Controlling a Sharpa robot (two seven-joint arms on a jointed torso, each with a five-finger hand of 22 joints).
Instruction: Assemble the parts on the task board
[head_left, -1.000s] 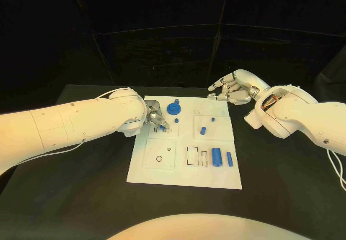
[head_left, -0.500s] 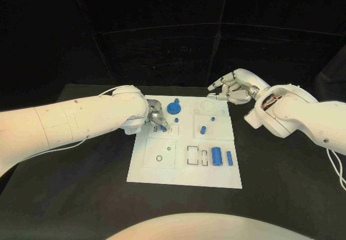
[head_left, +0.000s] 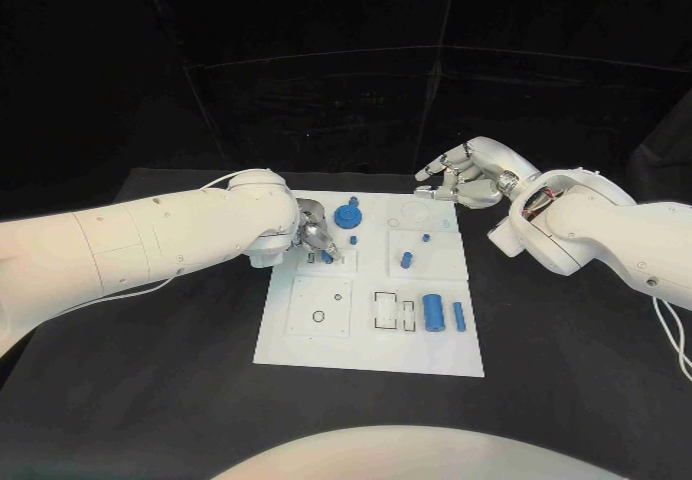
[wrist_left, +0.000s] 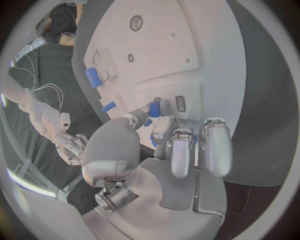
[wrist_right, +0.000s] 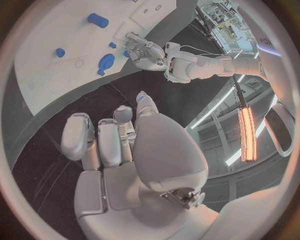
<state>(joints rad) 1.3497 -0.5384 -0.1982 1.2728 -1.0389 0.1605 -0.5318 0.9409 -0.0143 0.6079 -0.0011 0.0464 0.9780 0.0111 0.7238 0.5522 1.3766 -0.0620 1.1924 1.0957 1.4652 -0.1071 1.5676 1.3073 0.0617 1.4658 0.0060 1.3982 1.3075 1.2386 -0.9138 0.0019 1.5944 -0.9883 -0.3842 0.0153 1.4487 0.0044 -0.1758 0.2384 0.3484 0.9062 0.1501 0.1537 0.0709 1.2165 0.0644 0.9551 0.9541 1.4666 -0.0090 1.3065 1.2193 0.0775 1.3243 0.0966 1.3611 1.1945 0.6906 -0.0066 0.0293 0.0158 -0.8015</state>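
My head camera looks steeply down on the task board (head_left: 369, 290) from above. My left wrist camera sits behind the left hand (wrist_left: 169, 145), close over the board's far-left area. My right wrist camera, behind the right hand (wrist_right: 119, 135), views the board from its far edge. All three share the board.

A black table (head_left: 144, 400) carries the scene, its dark top reaching out on every side. The white task board (head_left: 325, 345) lies flat on it near the middle, a long rectangular plate whose far end points away from the robot, with dark tabletop around all its edges.
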